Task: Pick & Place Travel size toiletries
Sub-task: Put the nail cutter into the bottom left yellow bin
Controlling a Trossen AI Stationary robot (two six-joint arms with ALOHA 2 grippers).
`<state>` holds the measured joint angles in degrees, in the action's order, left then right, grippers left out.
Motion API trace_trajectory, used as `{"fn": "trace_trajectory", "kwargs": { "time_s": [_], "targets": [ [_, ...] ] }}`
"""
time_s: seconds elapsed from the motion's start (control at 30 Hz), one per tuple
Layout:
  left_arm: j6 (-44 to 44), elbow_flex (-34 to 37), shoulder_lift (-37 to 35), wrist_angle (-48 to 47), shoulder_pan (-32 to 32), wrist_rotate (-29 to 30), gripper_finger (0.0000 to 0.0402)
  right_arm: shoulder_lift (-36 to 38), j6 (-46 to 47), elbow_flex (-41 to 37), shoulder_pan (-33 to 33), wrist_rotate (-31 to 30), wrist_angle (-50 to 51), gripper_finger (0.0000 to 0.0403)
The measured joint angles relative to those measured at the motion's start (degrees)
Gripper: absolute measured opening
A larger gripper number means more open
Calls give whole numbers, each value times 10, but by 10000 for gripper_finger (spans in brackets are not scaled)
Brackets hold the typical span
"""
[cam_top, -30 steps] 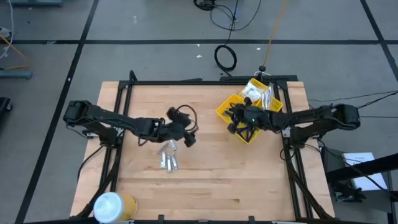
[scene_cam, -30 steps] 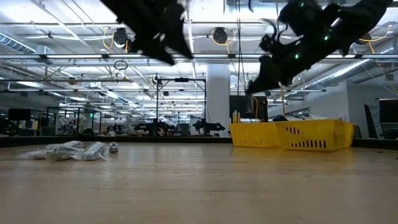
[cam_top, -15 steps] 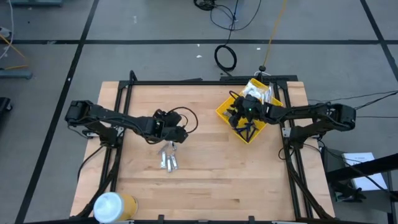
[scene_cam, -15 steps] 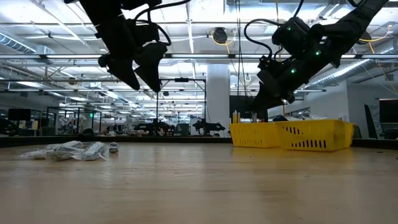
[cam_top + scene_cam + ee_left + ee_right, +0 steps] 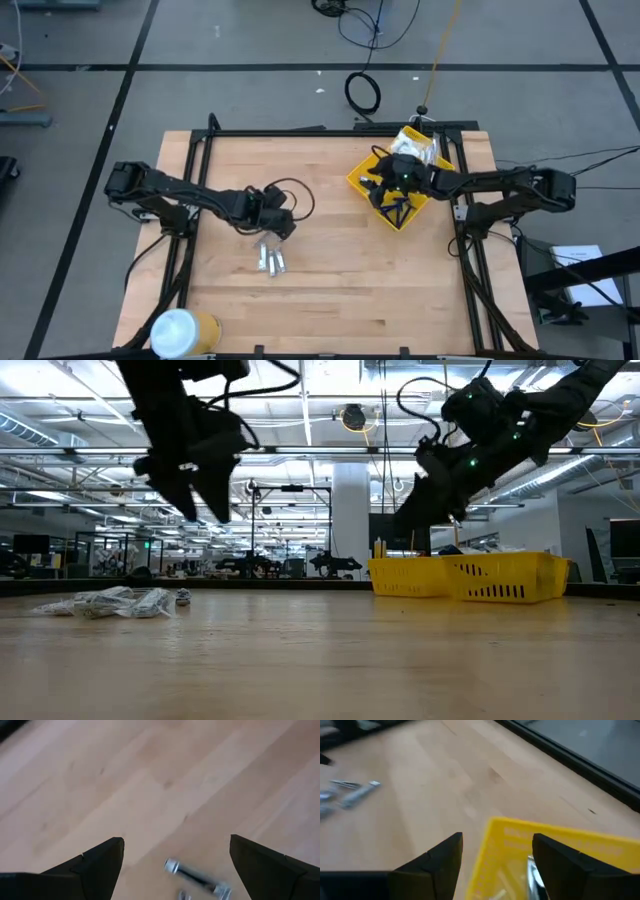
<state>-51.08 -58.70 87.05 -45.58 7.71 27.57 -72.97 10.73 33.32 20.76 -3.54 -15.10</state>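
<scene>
The travel size toiletries [image 5: 270, 258] lie in a small pile on the wooden table, left of its middle; the low view shows the pile [image 5: 110, 601] as silvery tubes and clear packets. My left gripper [image 5: 279, 226] hangs open just above the pile's far side, pointing steeply down. One silvery tube [image 5: 197, 878] lies on the table between and below its fingers, untouched. My right gripper [image 5: 386, 196] is open over the yellow bin [image 5: 360, 178] at the far right. Its fingers straddle the bin's rim [image 5: 520, 827] from above. A clear packet [image 5: 536, 876] lies inside the bin.
A big white-and-yellow cylinder [image 5: 181, 333] lies at the table's near left corner. White packets [image 5: 412, 148] fill the bin's far compartments. Bare wood stretches across the table's middle and near right. A black frame [image 5: 330, 131] borders the table.
My left gripper has moved toward the table's left edge and sunk, tipping from nearly level to steeply down over the pile. My right gripper has turned and sunk a little over the bin. The pile has stayed where it was.
</scene>
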Motion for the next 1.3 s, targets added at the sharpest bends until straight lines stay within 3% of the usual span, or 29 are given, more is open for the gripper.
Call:
{"fn": "trace_trajectory", "kwargs": {
  "time_s": [0.2,0.3,0.53,0.73,1.03,1.3],
  "targets": [
    [-78,1,0,-66,37,-10,356,45,-13,0,-22,54,-38,225],
    [-92,16,0,-64,64,-50,356,64,-27,0,-45,53,-39,224],
    [-185,103,0,-21,104,-111,356,77,-41,0,-79,52,-40,224],
    [-259,158,0,-9,115,-125,356,77,-40,0,-81,51,-44,222],
    [-260,190,-2,0,120,-114,356,77,-39,0,-81,51,-44,220],
    [-146,193,1,106,118,-108,356,77,-34,0,-81,52,-43,219]
  ]
}}
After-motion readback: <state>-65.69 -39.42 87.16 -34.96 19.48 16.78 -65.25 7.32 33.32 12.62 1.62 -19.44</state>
